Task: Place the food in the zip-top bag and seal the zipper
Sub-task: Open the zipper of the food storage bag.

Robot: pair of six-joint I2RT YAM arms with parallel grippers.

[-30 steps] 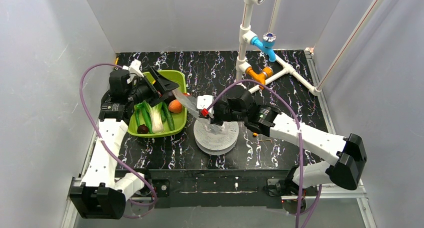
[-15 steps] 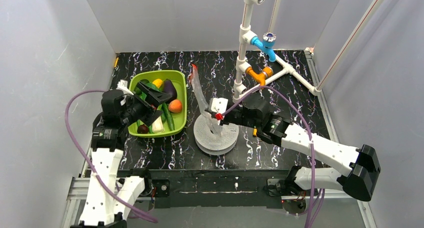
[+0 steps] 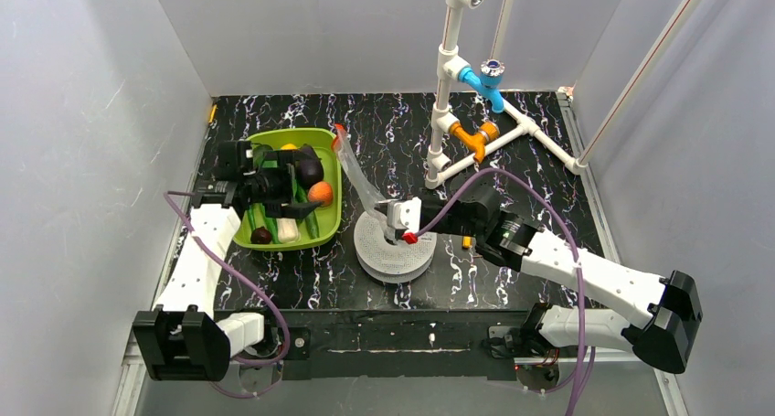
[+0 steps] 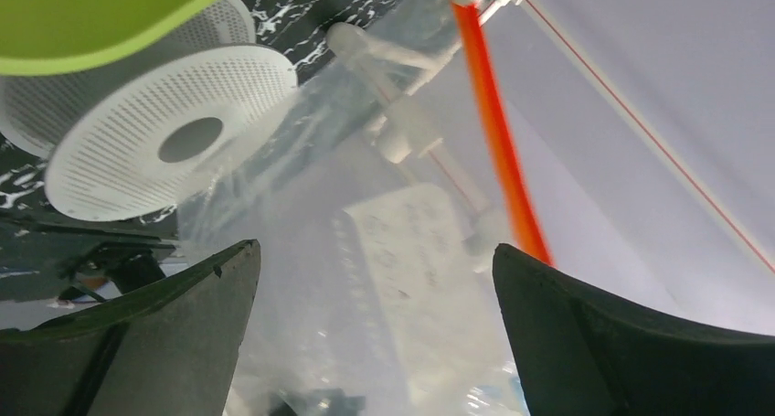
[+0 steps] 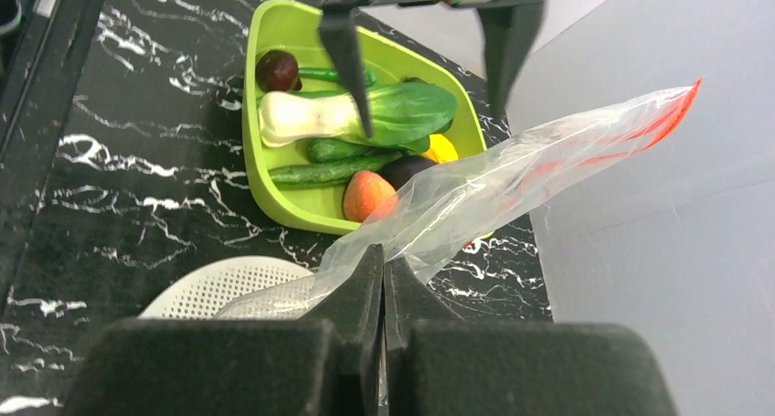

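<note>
Counted in view: one green tray [image 5: 283, 23], one clear zip-top bag [image 5: 548, 146], one leafy stalk [image 5: 320, 116], three long green vegetables [image 5: 324, 173], one purple eggplant [image 5: 407, 168], one orange-red fruit [image 5: 367, 195], one yellow piece [image 5: 442, 147], one small dark round piece [image 5: 277, 69].

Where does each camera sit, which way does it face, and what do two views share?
Top external: above and behind the bases, looking down on the table; both arms show, left end effector over the green tray, right end effector gripping the zip-top bag.
Left wrist: faces the bag, zipper and white disc; its open fingers frame the bottom.
Right wrist: faces along the bag toward the food; its shut fingers at the bottom.
Shared: both wrist views show the bag.
</note>
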